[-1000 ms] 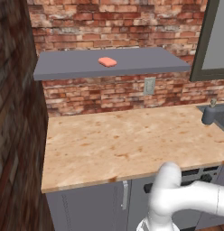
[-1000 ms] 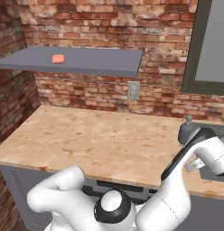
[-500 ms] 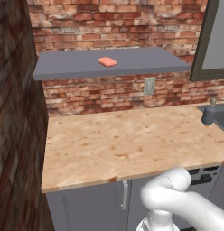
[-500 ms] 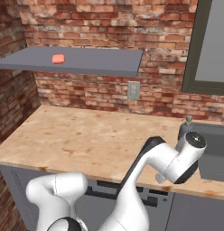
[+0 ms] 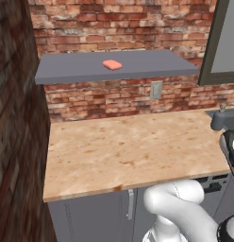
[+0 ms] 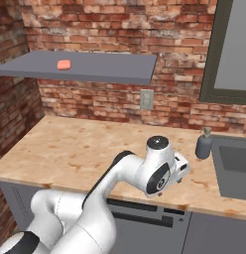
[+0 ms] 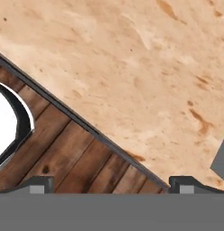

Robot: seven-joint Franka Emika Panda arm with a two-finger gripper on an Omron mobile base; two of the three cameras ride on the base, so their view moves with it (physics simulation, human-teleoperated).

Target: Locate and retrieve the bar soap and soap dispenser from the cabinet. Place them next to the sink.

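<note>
The salmon-pink bar soap [image 5: 112, 64] [image 6: 64, 64] lies flat on the cabinet's wide grey shelf panel [image 5: 147, 65] [image 6: 115, 68], high on the brick wall. At the counter's right end, the dark grey soap dispenser [image 6: 204, 144] [image 5: 219, 118] stands upright beside the sink [image 6: 233, 163]. My gripper [image 7: 111, 184] is open with nothing between its fingertips [image 7: 41, 182]. It looks down on the counter's front edge and the wooden floor below. My arm's white hand [image 6: 162, 171] hangs over the counter's front edge, left of the dispenser and far below the shelf.
The wooden counter [image 5: 128, 146] runs from the brick side wall [image 5: 15, 118] to the sink. A wall outlet [image 6: 146, 99] sits under the shelf. A dark-framed window [image 6: 229, 49] is above the sink. Grey cabinet fronts [image 5: 90, 217] lie below the counter.
My arm has swung left along the counter's front edge, away from the dispenser and sink. The bar soap and the dispenser have not moved.
</note>
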